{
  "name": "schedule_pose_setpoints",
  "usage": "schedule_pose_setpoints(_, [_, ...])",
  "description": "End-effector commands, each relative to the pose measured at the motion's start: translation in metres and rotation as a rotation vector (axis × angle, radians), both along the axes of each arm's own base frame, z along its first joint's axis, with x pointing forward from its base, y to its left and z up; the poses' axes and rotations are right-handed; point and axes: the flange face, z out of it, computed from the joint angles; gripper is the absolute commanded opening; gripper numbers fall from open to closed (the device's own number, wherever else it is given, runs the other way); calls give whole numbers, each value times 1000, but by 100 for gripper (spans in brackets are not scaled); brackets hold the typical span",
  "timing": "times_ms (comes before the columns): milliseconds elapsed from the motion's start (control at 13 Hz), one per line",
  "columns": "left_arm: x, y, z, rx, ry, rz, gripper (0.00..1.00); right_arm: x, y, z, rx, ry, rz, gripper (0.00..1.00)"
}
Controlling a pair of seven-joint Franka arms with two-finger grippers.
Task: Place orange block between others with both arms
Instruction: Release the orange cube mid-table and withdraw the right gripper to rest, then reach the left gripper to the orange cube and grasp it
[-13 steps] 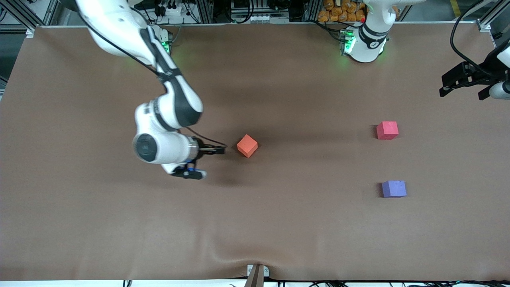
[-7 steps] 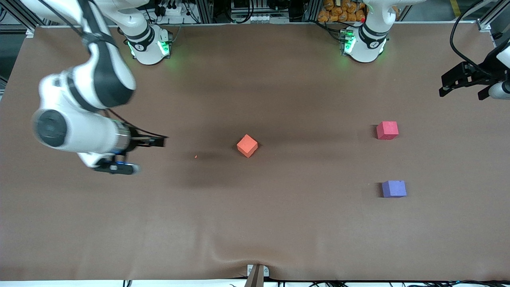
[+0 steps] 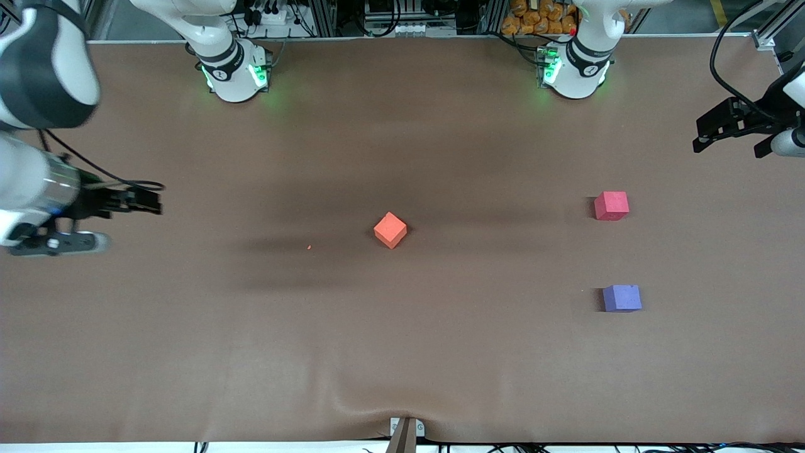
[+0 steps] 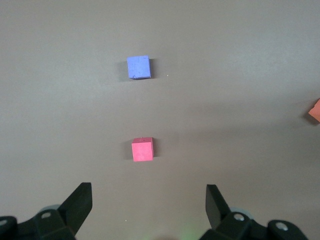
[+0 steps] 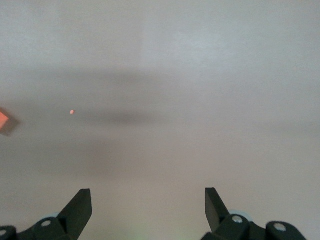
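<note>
While both claws, the left gripper [image 3: 704, 135] and right gripper [image 3: 148, 201], hang spread and empty, the orange block [image 3: 390, 229] sits mid-table; an off-centre grasp may topple it.

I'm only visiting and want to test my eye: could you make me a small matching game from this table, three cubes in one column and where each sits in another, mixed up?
Things:
1. orange block
2. pinkish-red cube
3. purple-blue cube

Places:
A. at the left arm's end of the table, nearest the front camera of the three
B. alone near the middle of the table
C. at the left arm's end, farther from the front camera than its neighbour

Pairs: 1-B, 2-C, 3-A
</note>
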Motion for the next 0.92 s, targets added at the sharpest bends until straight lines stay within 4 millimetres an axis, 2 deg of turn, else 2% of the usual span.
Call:
schedule_pose_setpoints(0, [0, 1, 3, -11, -5, -1, 100, -14, -36, 25, -23, -15, 28, 100])
schedule_pose_setpoints(230, [-1, 1, 4, -7, -7, -2, 100, -27, -64, 38, -24, 14, -4, 100])
schedule_pose_setpoints(537, [-2, -21, 4, 4, -7, -15, 100, -28, -70, 31, -22, 28, -25, 100])
schedule_pose_setpoints(613, [-3, -37, 3, 6, -4, -13, 100, -29, -79, 33, -24, 25, -39, 100])
schedule_pose_setpoints(690, [-2, -56, -9, 8, 23, 6, 100, -29, -90, 33, -26, 23, -57, 100])
schedule_pose_setpoints(843, [13, -107, -53, 6, 104, -5, 100, -30, -96, 34, -27, 23, -69, 100])
